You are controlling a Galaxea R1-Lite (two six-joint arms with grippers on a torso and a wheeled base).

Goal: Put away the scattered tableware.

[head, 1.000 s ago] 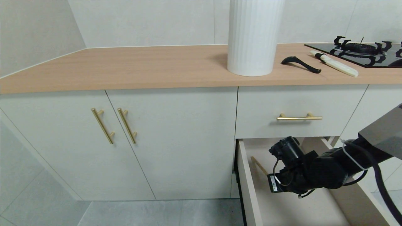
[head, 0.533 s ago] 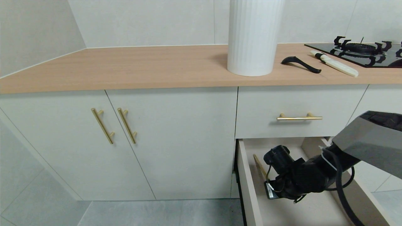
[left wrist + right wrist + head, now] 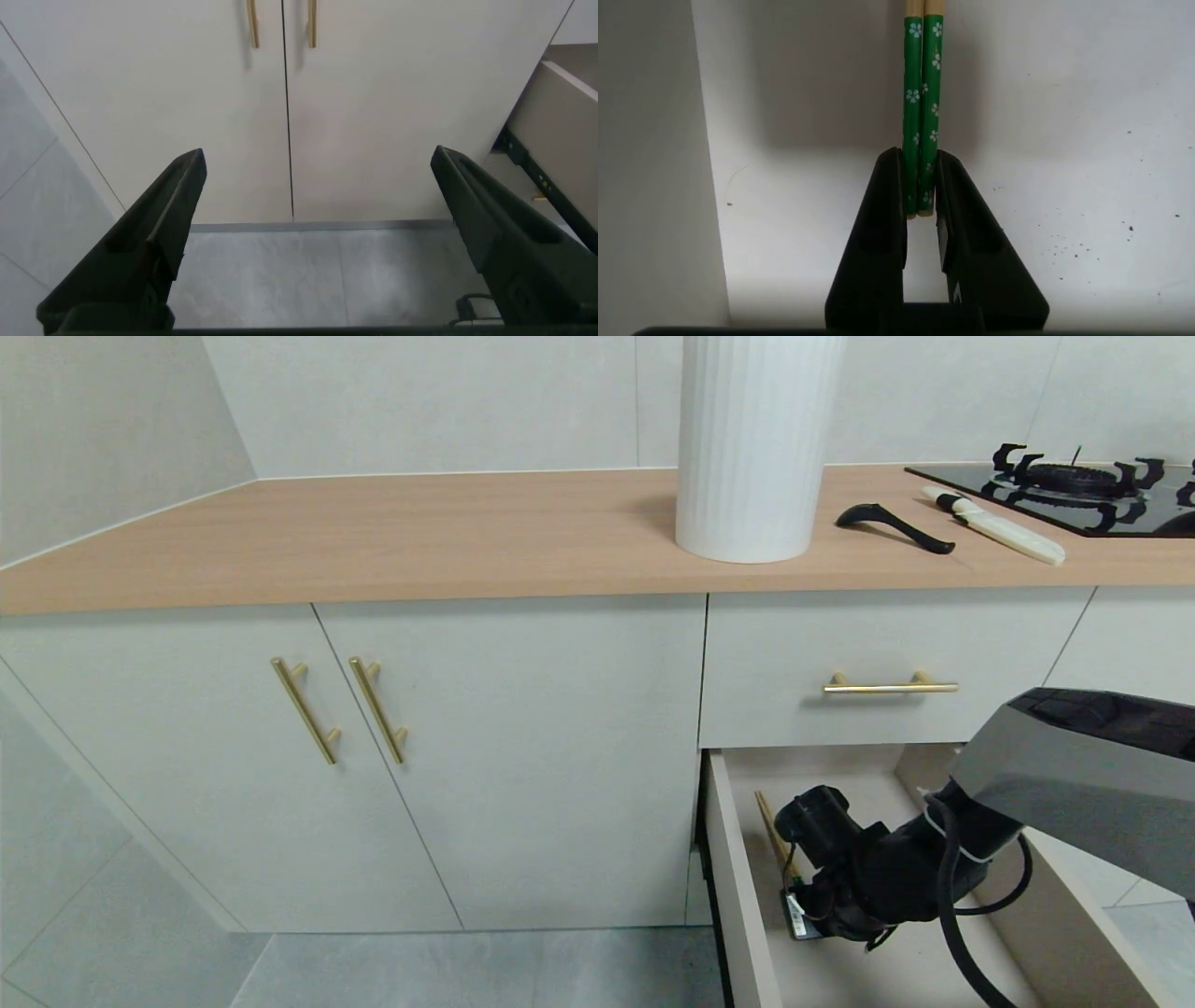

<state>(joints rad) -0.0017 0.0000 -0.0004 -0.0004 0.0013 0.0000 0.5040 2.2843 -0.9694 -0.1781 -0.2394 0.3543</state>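
A pair of green, flower-patterned chopsticks (image 3: 922, 93) is pinched between the fingers of my right gripper (image 3: 921, 166). In the head view this gripper (image 3: 795, 887) sits low inside the open lower drawer (image 3: 738, 887), close to its left wall, and the chopsticks (image 3: 773, 831) point toward the drawer's back. A black spoon (image 3: 894, 526) and a cream knife (image 3: 994, 525) lie on the wooden counter at the right. My left gripper (image 3: 318, 159) stands open and holds nothing, facing the cabinet doors above the grey floor.
A tall white ribbed cylinder (image 3: 752, 448) stands on the counter (image 3: 420, 537) left of the spoon. A black gas hob (image 3: 1074, 490) is at the far right. A closed drawer with a gold handle (image 3: 890, 688) sits just above the open one.
My right arm has moved lower into the open drawer, carrying the chopsticks toward its floor. The counter items have not moved.
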